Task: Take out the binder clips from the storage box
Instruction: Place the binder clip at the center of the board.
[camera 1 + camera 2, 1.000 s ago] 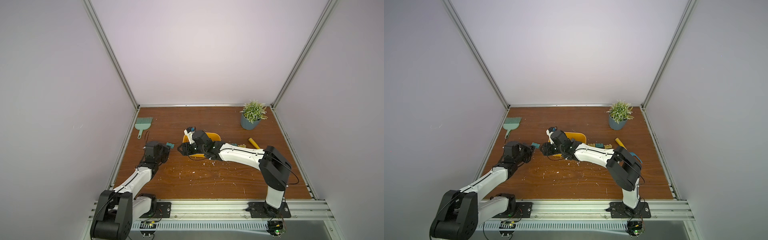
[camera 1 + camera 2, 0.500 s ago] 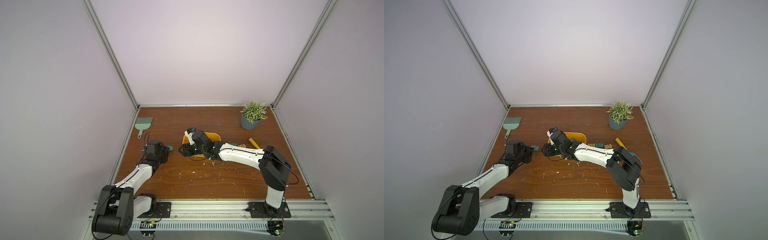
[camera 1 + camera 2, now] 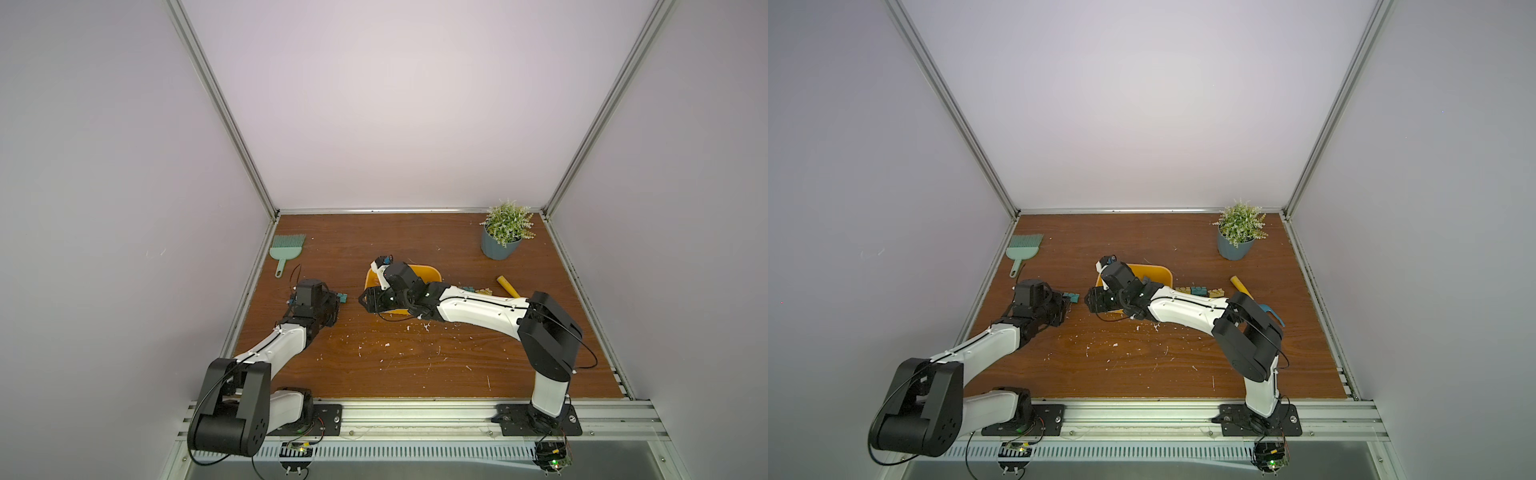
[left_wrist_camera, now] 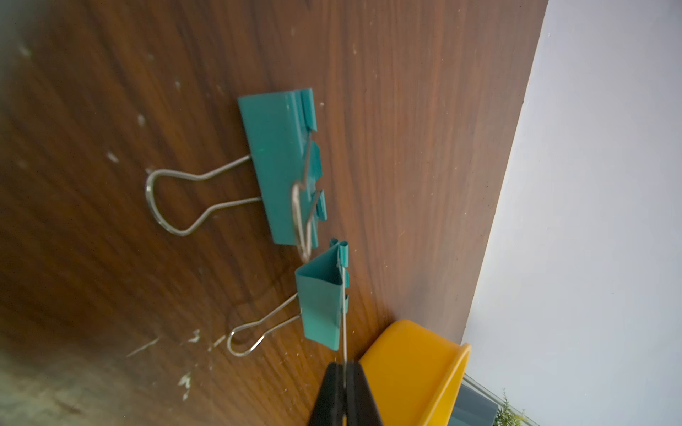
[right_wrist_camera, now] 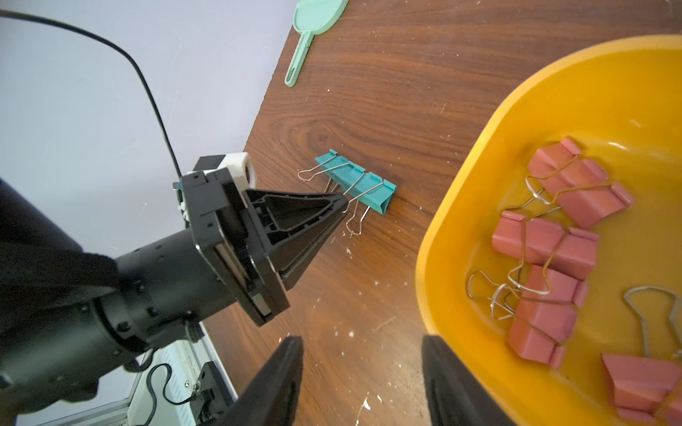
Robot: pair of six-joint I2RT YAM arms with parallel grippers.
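Release of a removed clip. The left gripper [image 4: 345, 373] is pinched together on one upright wire handle of a teal clip [image 4: 320, 303]. This clip appears to rest on the table [image 4: 424, 147], just beside a second teal clip [image 4: 282, 166], between the table's left edge and the storage box [image 5: 461, 206]. The right gripper [image 5: 363, 372] hangs with its jaws apart over the box's left rim, holding nothing.

The box stands near the table's middle, with several pink clips [image 5: 579, 191] lying tangled inside.

The step is probably best finished by parting the left jaws fully and then drawing back along the line of the handle, so that the thin loop does not snag and drag the clip. For the next pick, a free loop or a clip body clear of its neighbours seems the safer hold, since the handles interlock.

Clips: folded sheet metal, matte painted, wedge-shaped, with bright springy wire loops. Box: smooth glossy yellow plastic with rounded corners and a rolled rim. Table: dark wood-grain surface strewn with white specks [image 5: 348, 250].
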